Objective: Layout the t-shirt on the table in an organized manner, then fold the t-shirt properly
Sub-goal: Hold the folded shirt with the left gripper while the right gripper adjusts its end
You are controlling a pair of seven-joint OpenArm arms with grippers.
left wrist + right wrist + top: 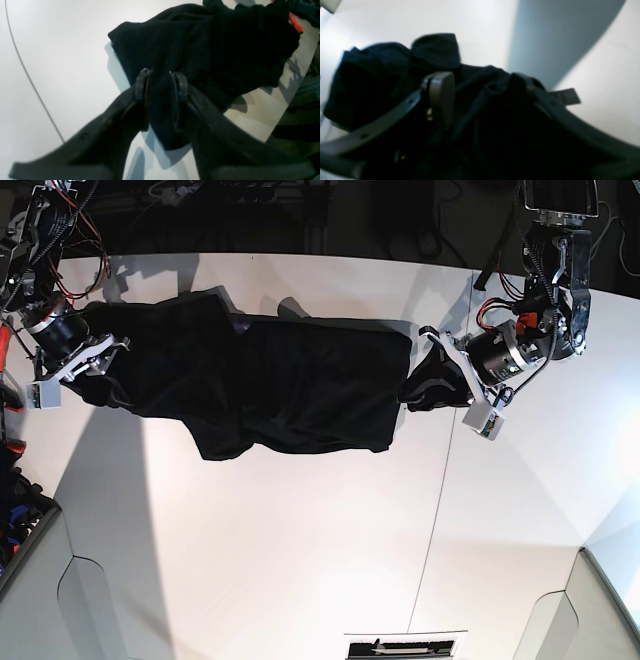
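The black t-shirt (290, 385) is stretched in a long band across the far part of the white table (300, 530), with a gripper at each end. My left gripper (440, 375) is at the band's right end in the base view. In the left wrist view this left gripper (161, 75) is partly open above the t-shirt (200, 45), and the fabric there is raised a little above the table (62, 50). My right gripper (95, 365) is at the left end. In the right wrist view the bunched t-shirt (382, 80) fills the right gripper (482, 87).
A thin dark seam (440, 480) crosses the table, front to back. Rounded cut-outs (90, 600) mark the front corners. A small dark device (400, 647) sits at the front edge. Red wires (60, 220) and cables hang behind the left arm base. The table's edge (287, 112) is close by.
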